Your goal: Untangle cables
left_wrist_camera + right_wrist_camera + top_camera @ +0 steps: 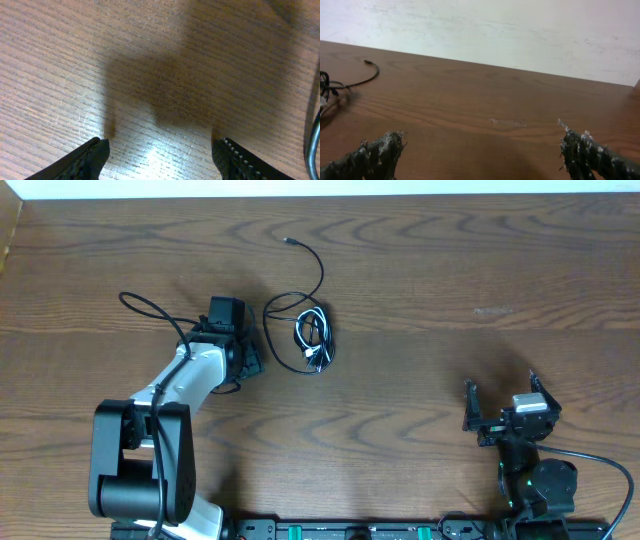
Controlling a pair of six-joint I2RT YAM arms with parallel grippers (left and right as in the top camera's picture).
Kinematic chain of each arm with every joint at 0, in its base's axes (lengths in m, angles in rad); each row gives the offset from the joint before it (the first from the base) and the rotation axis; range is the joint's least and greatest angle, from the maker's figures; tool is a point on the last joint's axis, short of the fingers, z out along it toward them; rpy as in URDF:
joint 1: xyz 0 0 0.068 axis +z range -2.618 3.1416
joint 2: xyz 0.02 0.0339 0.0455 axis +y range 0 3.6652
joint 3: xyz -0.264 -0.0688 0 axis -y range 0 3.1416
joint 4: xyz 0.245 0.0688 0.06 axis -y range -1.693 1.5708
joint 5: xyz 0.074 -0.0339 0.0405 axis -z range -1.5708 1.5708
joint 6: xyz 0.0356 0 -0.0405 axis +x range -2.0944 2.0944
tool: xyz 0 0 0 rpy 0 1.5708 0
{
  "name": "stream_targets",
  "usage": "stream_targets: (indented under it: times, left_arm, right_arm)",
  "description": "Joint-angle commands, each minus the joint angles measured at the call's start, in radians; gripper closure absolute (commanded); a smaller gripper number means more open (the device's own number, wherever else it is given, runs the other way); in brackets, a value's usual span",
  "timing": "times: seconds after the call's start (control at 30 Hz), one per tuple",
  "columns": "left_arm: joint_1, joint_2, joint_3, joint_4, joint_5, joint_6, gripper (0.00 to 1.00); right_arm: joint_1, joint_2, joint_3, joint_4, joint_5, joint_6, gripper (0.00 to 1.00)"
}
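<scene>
Cables lie just to the right of the left end effector (245, 358). The black cord (321, 275) makes a loose loop on the counter (420, 280), with the white cord (312, 340) bunched at the loop's far side. The bundle's long axis points away from the robot. The left end effector hangs low over bare wood with its fingers spread (the cord shows only at the right edge of its wrist view). The right end effector (502, 402), also spread, is well apart, so the left arm is the nearer one.
</scene>
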Motion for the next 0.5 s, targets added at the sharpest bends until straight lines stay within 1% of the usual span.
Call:
stream_targets:
  times: [0.0,0.17,0.3,0.47]
  left_arm:
    - [0.002,-0.001,0.000,0.005,-0.020,-0.003,0.24]
    - [0.002,-0.001,0.000,0.023,-0.020,-0.006,0.11]
    - [0.002,-0.001,0.000,0.039,-0.020,-0.005,0.07]
    - [0.002,-0.001,0.000,0.063,-0.021,-0.005,0.04]
  right_arm:
    - [-0.006,-0.003,-0.002,-0.004,-0.002,-0.010,0.01]
    - [-0.006,-0.003,-0.002,-0.004,-0.002,-0.010,0.01]
    - [-0.006,-0.003,-0.002,-0.004,-0.002,-0.010,0.01]
    - [-0.006,-0.003,-0.002,-0.004,-0.002,-0.010,0.01]
